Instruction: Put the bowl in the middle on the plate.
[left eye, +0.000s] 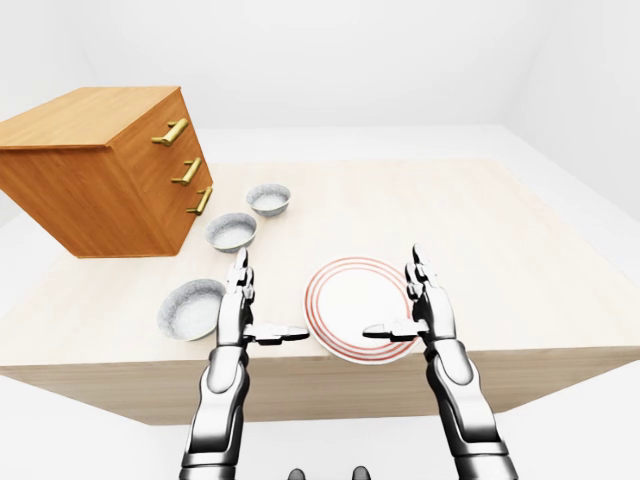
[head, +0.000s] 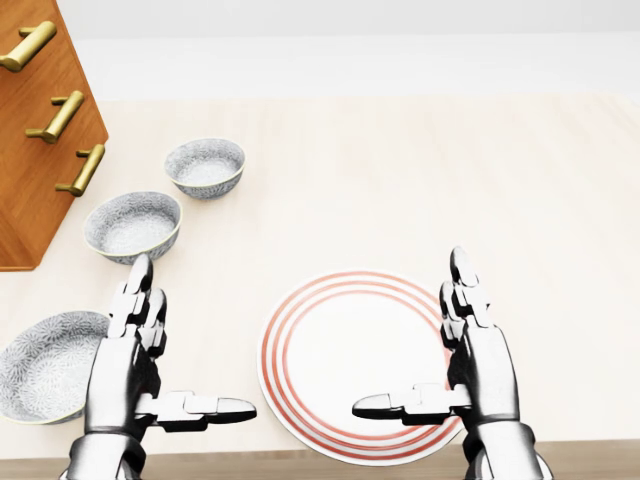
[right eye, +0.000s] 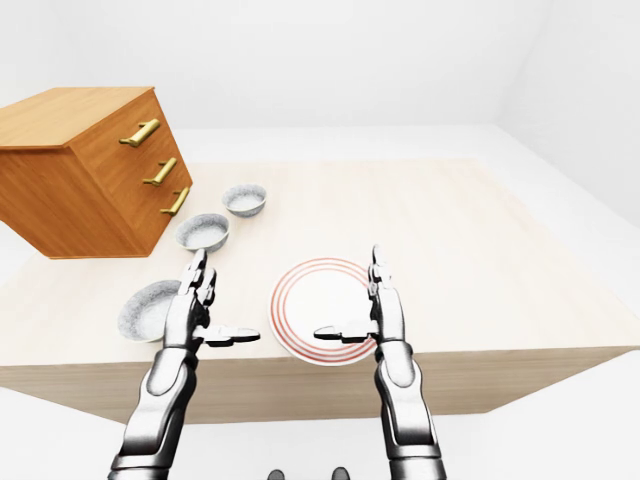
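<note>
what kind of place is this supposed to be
Probably a bare simulated test room set up like a dining spot: a pale wooden table holding three bowls and a red-ringed plate, a wooden drawer chest, and plain white walls.

Bare simulated room: table (left eye: 520, 250), drawers (left eye: 100, 170)

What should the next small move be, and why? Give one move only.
Probably reach the left hand up and slightly left toward the middle bowl. Both hands are open and hold nothing, the plate is bare, and of the three bowls in a row beside the drawer chest, that one lies just above the left hand's fingertips in the head view. The right hand hovers over the plate's right edge.
</note>
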